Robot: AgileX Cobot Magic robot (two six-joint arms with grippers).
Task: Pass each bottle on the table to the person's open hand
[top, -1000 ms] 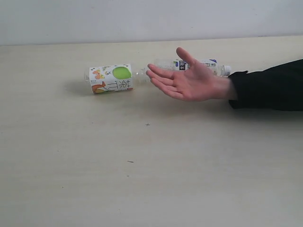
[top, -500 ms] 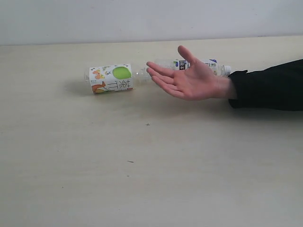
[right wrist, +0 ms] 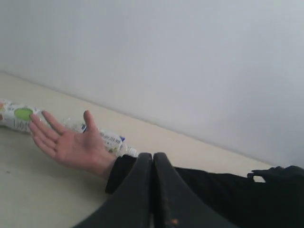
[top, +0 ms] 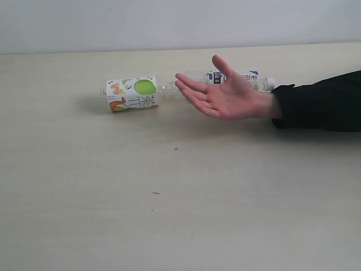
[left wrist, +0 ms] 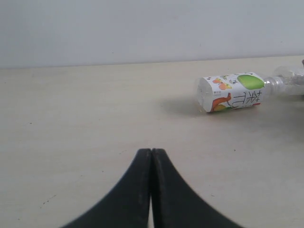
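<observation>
The left end effector (left wrist: 151, 154) is clenched, its two dark fingers pressed flat together with nothing between them, and it points across the pale table (top: 169, 214) toward the bottles.

On the left part of the table lies a white-labelled bottle (top: 132, 94) with a green spot on its label. It rests on its side, base to the left and clear neck to the right. The left wrist view shows the same bottle (left wrist: 232, 92) well apart from the clenched fingers.

Just to the right of that neck is the person's open hand (top: 225, 93), palm up, fingers spread and pointing left, empty, with a soft shadow on the table under it. The fingertips are near the bottle's neck but not touching it.

Behind the hand a slim bottle (top: 248, 78) with a white and blue label lies on its side, partly hidden by the thumb and palm, its white cap (top: 269, 83) to the right.

The hand comes out of a black sleeve (top: 321, 101) that reaches in from the right edge.

The right end effector (right wrist: 152, 159) is likewise clenched on nothing, above the sleeve, well apart from the hand (right wrist: 69, 142) and from both bottles. A plain pale wall (top: 180, 22) stands behind the table.
</observation>
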